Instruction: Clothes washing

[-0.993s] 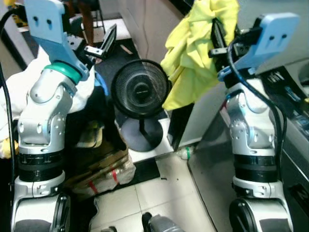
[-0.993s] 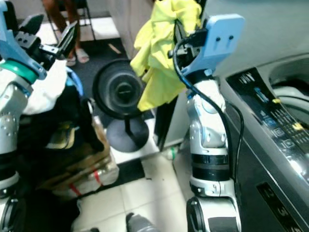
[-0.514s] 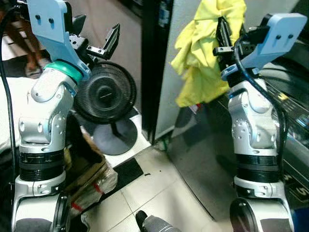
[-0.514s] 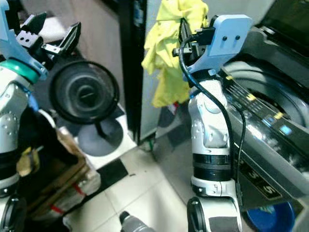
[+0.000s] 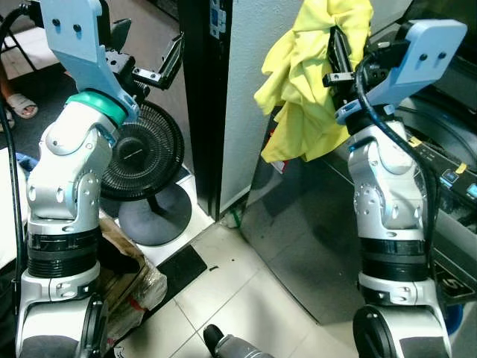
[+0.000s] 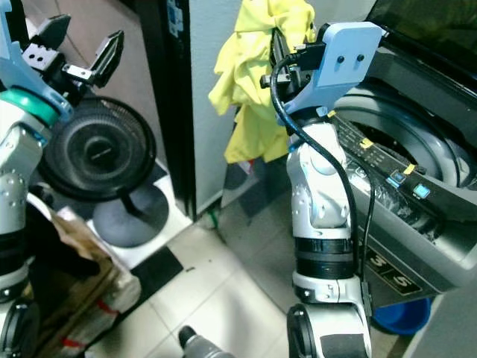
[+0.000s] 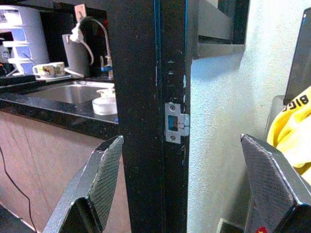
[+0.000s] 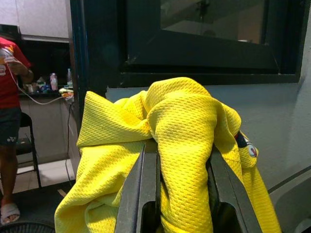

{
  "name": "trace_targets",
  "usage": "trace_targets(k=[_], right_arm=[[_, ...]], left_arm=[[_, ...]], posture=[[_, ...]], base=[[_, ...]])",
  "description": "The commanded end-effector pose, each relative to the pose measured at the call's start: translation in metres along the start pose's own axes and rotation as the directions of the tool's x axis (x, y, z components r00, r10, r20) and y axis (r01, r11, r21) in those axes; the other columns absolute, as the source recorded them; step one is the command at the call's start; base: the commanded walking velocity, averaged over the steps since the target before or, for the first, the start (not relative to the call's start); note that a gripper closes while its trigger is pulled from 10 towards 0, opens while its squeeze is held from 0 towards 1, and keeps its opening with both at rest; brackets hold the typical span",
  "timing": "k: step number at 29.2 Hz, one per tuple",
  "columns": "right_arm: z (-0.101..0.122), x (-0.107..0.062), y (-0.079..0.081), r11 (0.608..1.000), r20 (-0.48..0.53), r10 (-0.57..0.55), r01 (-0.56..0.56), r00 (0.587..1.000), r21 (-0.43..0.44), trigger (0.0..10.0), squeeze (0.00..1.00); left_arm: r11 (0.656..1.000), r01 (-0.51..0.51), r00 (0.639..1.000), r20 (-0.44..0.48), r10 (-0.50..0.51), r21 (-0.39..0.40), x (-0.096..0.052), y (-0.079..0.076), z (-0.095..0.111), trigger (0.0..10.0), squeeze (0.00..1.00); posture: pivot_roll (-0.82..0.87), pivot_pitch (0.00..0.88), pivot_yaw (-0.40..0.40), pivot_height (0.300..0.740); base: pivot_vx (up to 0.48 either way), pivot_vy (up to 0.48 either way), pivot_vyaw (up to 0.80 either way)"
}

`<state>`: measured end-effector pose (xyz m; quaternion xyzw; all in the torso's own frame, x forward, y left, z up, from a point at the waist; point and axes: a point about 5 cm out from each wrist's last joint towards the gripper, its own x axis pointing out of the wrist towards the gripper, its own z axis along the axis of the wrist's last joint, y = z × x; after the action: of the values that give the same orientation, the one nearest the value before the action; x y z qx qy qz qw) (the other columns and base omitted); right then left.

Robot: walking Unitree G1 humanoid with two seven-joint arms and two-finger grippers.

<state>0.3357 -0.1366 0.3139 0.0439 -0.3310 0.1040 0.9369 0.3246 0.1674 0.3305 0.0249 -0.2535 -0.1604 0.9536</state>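
One yellow garment (image 5: 313, 82) hangs bunched from my right gripper (image 5: 344, 63), whose two black fingers are clamped on a thick fold of the mesh cloth; in the right wrist view the fabric (image 8: 170, 160) spills over both fingers (image 8: 138, 189) and drapes down. I hold it raised, up and to the left of the one washing machine (image 6: 417, 194), close beside its open tub rim but not over it. The tub (image 6: 395, 134) shows a dark grey drum; what lies inside cannot be made out. One blue basin (image 6: 406, 313) sits on the floor at the foot of the machine, its contents hidden.

My left gripper (image 5: 145, 56) is held high, well left of the machine, fingers spread wide with nothing between them; its wrist view looks past both fingers (image 7: 104, 174) at a black door frame (image 7: 150, 121) with one metal strike plate (image 7: 176, 124). One black pedestal fan (image 5: 138, 160) stands on the tiled floor (image 5: 246, 298) below that gripper, far left of the machine. A person's sandalled foot (image 5: 19, 104) shows beyond the fan.

A second ago the view faced the fan and clutter; my head has since swung right, bringing more of the machine's tub into sight. The garment remains gripped as before.
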Motion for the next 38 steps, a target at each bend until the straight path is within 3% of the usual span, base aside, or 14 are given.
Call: trace_targets(k=[1,38], right_arm=[[0.004,0.0011,0.0012,1.0,0.021,0.0,0.0,1.0,0.01,10.0,0.0],[0.0032,0.0026,0.002,0.999,0.015,-0.015,0.015,1.0,0.028,10.0,0.0]], left_arm=[[1.0,-0.001,1.0,-0.011,0.001,-0.004,-0.0004,0.0003,-0.0029,10.0,0.0],[1.0,0.007,1.0,-0.016,-0.007,-0.003,0.0008,0.0004,-0.0036,10.0,0.0]], posture=[[0.06,0.046,0.03,0.74],[0.06,0.04,0.038,0.74]], base=[[0.0,0.0,-0.8],[0.0,0.0,-0.76]])
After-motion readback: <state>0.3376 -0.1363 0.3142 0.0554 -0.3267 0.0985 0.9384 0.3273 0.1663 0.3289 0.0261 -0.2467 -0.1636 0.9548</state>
